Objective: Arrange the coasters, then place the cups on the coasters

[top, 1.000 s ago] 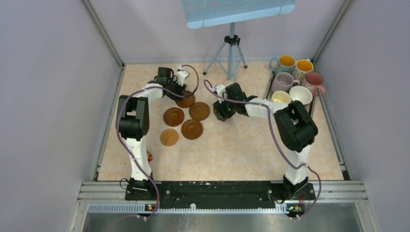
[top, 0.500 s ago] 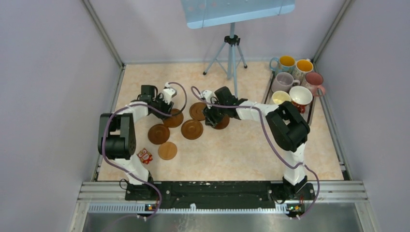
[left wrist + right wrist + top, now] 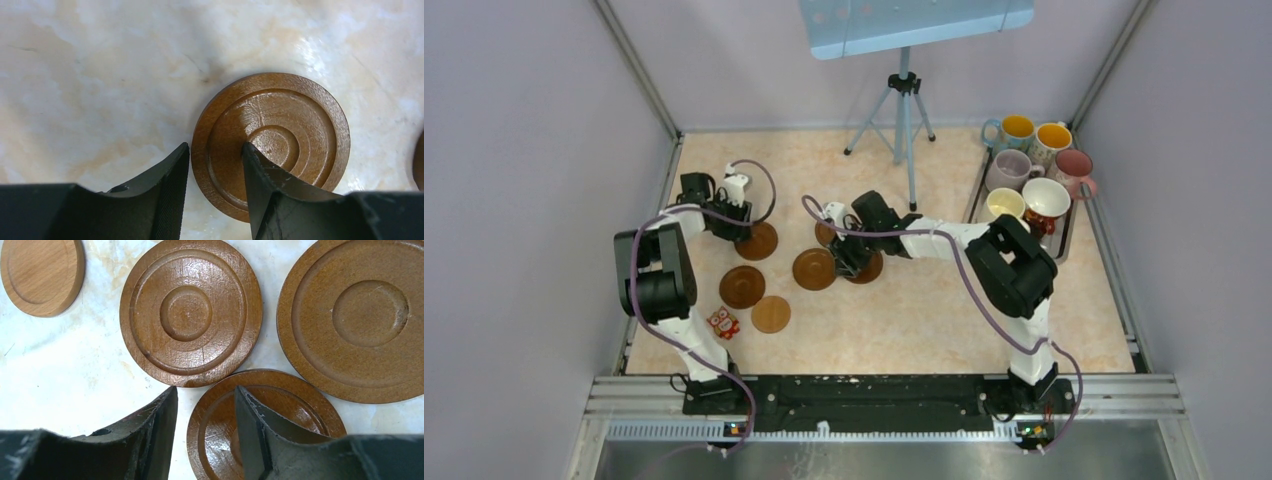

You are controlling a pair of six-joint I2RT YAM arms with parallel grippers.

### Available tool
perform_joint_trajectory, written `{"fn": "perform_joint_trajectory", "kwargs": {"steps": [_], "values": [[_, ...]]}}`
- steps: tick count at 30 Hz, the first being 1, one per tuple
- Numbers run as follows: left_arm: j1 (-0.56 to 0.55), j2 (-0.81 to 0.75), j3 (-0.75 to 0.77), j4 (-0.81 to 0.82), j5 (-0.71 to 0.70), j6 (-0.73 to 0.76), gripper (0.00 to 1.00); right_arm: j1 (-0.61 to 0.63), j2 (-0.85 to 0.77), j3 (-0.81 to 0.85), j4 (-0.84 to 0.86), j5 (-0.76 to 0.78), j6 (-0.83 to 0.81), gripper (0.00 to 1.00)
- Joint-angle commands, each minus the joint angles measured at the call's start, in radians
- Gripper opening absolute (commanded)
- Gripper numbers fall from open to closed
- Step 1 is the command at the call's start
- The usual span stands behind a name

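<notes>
Several brown wooden coasters lie left of centre. My left gripper point(image 3: 729, 225) point(image 3: 215, 146) is shut on the rim of a dark coaster point(image 3: 759, 242) point(image 3: 295, 135), one finger inside its recess and one outside. My right gripper point(image 3: 852, 255) point(image 3: 205, 389) is shut the same way on the rim of another dark coaster point(image 3: 872, 268) point(image 3: 300, 400). Beyond it lie two dark coasters point(image 3: 191, 310) point(image 3: 365, 315) and the lighter one point(image 3: 40, 272) point(image 3: 771, 314). The cups, among them a blue one point(image 3: 1014, 128), a pink one point(image 3: 1074, 165) and a cream one point(image 3: 1004, 203), stand at the back right.
The cups sit in a steel tray point(image 3: 1065, 240) against the right wall. A small red owl figure point(image 3: 722, 322) lies near the left arm's base. A tripod point(image 3: 904, 110) stands at the back centre. Walls close in the table on three sides.
Both grippers have slid toward the near left, each dragging its coaster along the table. The loose coasters between them have shifted left, and the owl has come into view.
</notes>
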Motion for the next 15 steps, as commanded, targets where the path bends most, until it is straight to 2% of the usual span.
{"fn": "perform_joint_trajectory", "kwargs": {"steps": [1, 5, 11, 15], "values": [[0.020, 0.088, 0.051, 0.005, -0.145, -0.036, 0.50, -0.032, 0.027, -0.058, -0.122, 0.064, 0.013, 0.46], [0.028, 0.121, 0.096, -0.010, -0.178, -0.043, 0.51, -0.067, -0.017, -0.082, -0.113, 0.077, 0.009, 0.46], [0.043, 0.095, 0.084, -0.007, -0.205, -0.042, 0.54, -0.111, -0.029, -0.053, -0.115, 0.101, -0.004, 0.46], [0.044, 0.023, 0.051, -0.011, -0.079, -0.025, 0.66, -0.126, -0.019, -0.013, -0.128, 0.105, -0.013, 0.46]]}}
